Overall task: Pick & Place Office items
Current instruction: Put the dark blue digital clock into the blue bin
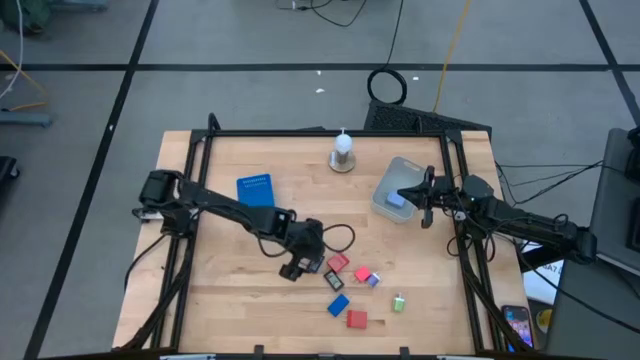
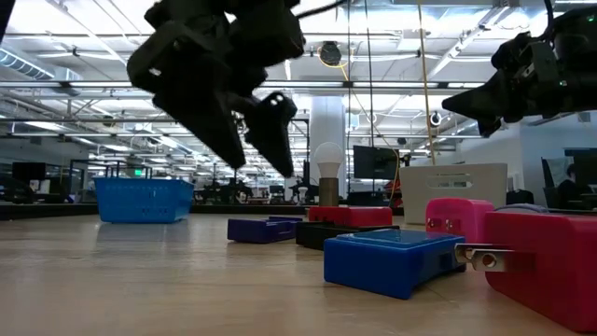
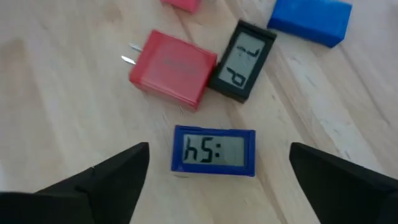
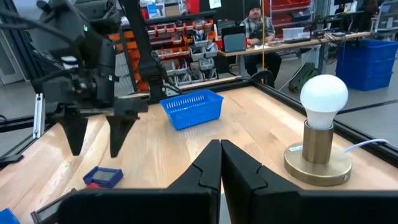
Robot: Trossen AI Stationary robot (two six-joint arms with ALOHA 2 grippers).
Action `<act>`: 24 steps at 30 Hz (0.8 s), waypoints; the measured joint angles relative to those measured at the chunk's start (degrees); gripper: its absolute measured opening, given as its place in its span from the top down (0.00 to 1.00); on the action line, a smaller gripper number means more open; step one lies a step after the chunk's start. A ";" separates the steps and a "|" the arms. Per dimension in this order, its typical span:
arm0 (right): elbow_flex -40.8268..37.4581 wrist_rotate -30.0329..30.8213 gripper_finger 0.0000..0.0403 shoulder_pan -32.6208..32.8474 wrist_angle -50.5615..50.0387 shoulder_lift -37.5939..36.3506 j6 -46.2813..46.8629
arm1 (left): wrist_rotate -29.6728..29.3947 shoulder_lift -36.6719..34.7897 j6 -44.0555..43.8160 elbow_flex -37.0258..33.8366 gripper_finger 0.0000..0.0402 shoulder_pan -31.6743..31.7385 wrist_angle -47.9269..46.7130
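Fingers (image 3: pixel 118 180) spread above blue LCD clock (image 3: pixel 214 151), digits showing.

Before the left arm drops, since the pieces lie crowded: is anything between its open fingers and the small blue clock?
Nothing visible. The left gripper hangs open above the blue clock, bare wood around it; the red plug block and black clock lie beyond.

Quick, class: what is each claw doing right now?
Left claw: open, empty, above the small blue clock.
Right claw: shut, empty, near the grey tub.
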 joint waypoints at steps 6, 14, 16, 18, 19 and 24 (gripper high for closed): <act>0.00 0.00 1.00 0.01 -0.47 0.00 0.01 | -0.49 4.14 -0.02 0.00 0.02 -1.37 3.63; 0.00 0.03 1.00 0.02 -0.50 0.07 0.66 | -0.27 6.56 0.80 0.02 0.02 -1.63 4.74; 0.00 0.05 1.00 0.00 -0.52 0.07 0.67 | 0.80 6.80 0.76 -0.04 0.02 -1.33 4.25; 0.00 0.02 1.00 0.01 -0.54 0.07 0.66 | 0.74 6.76 0.77 -0.04 0.02 -1.22 4.68; 0.00 0.05 1.00 0.02 -0.55 0.07 0.66 | 0.59 6.70 0.77 -0.02 0.02 -1.22 4.75; 0.00 0.05 1.00 0.01 -0.55 0.07 0.50 | 0.44 6.70 0.78 -0.02 0.02 -1.20 4.70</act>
